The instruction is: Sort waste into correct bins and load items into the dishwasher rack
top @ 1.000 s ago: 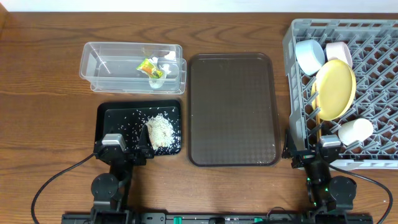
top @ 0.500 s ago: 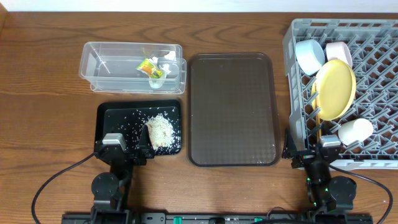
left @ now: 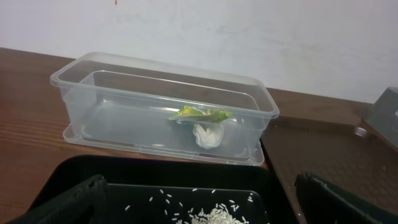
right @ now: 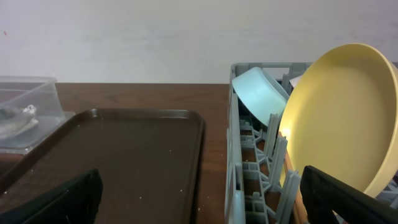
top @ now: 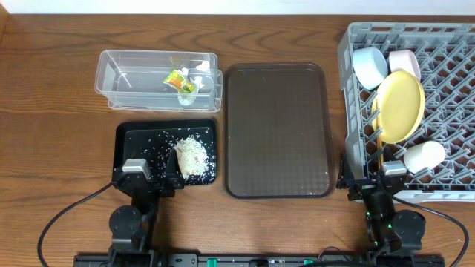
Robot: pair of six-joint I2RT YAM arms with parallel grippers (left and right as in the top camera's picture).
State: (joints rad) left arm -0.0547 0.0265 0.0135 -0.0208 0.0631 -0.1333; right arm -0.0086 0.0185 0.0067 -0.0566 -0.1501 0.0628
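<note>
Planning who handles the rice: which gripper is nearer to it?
Left. The left gripper sits at the black tray's near edge, just beside the rice; the right gripper is far across, by the rack.

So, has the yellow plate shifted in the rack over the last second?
No. In the overhead view the yellow plate leans at the same spot in the grey rack, its upper rim still just below the pale pink cup.
</note>
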